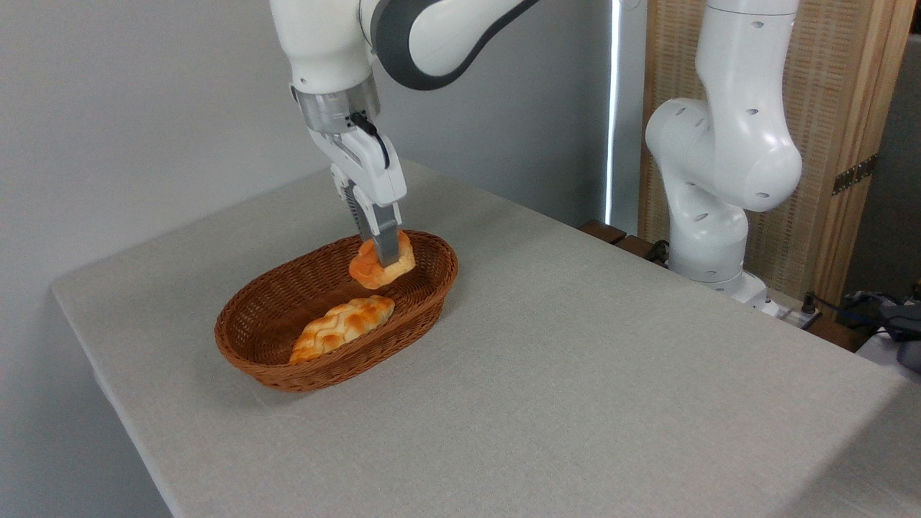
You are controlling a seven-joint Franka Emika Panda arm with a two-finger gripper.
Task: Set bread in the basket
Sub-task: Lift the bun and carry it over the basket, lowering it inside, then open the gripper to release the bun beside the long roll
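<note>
The bread (368, 270), a small deep-orange bun, hangs just inside the far end of the basket (273, 363), slightly above its floor. My gripper (386, 255) comes down from above and is shut on the bun, one grey finger (387, 244) crossing its front. The basket is an oval brown wicker one with a low rim, lying on the grey tablecloth left of centre.
A longer, paler braided loaf (342, 327) lies in the basket's near half, just below the bun. The arm's white base (712, 216) stands at the table's far right edge. Cables and dark items (885, 316) sit beyond the right edge.
</note>
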